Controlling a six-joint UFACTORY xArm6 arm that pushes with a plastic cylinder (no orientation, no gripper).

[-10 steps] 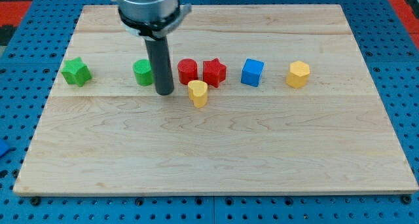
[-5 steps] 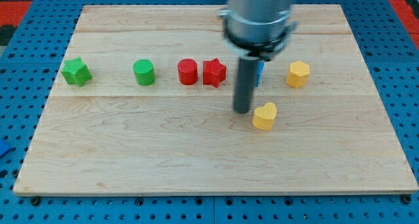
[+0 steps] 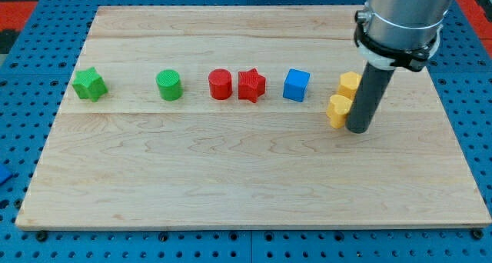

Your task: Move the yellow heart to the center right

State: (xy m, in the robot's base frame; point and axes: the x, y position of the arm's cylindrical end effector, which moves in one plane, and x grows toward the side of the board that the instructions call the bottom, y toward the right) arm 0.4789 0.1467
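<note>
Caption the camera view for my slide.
My tip sits right of the yellow heart, just below the yellow hexagon.

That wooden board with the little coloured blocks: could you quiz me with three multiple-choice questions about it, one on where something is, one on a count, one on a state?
1. Where is my tip?
A. At the yellow heart's right side
B. Beside the green star
C. Off the board

2. How many red blocks are there?
A. One
B. Two
C. Three

3. The blue cube is:
A. Stacked on another block
B. Standing alone
C. Pressed against my tip

Answers:
A, the rod ends just right of the heart.
B, a red cylinder and a red star.
B, bare wood shows on both its sides.
</note>
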